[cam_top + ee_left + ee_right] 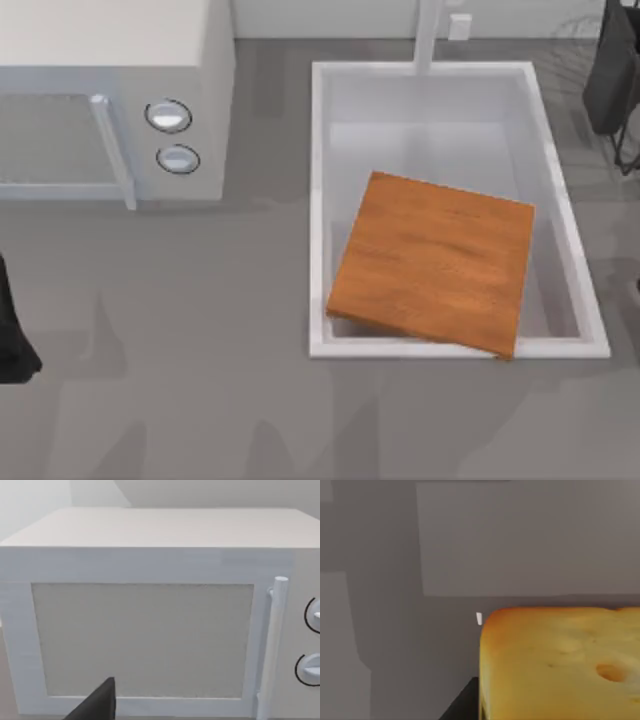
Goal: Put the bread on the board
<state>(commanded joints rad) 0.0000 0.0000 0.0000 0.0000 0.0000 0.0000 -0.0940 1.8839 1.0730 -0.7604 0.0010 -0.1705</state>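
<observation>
The bread [560, 665] sat large and close in the right wrist view, a golden-yellow block with an orange-brown crust along its upper edge and rounded corner. Its top face was pitted, with one small oval hollow toward the far side. A dark wedge of the right gripper's finger [462, 705] showed just beside the loaf's near edge. Behind them lay the grey table [395, 605], crossed by lighter and darker bands of shadow. A tiny white mark stood near the loaf's corner.
</observation>
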